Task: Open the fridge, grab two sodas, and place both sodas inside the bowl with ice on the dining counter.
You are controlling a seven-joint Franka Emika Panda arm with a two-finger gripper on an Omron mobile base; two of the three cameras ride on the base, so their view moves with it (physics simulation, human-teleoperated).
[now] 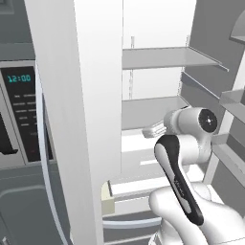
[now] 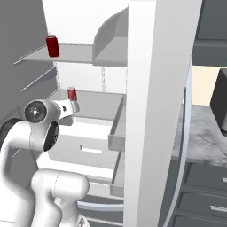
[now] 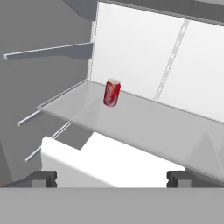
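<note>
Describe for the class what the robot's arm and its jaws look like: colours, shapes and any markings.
The arm is built of glossy white rounded links with a long black panel on one link and a dark round cap with a pale centre at a joint. The gripper ends in two small dark grey blocky tips. No cables show.

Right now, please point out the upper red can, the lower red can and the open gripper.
upper red can [image 2: 52,46], right base view, its side.
lower red can [image 3: 112,92], hand view, its side.
gripper [image 3: 112,178], hand view, between fingertips.

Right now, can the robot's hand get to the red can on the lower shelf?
Probably yes. The fridge is open, the soda can stands upright alone on its shelf, and the open gripper faces it with nothing between them.
</note>
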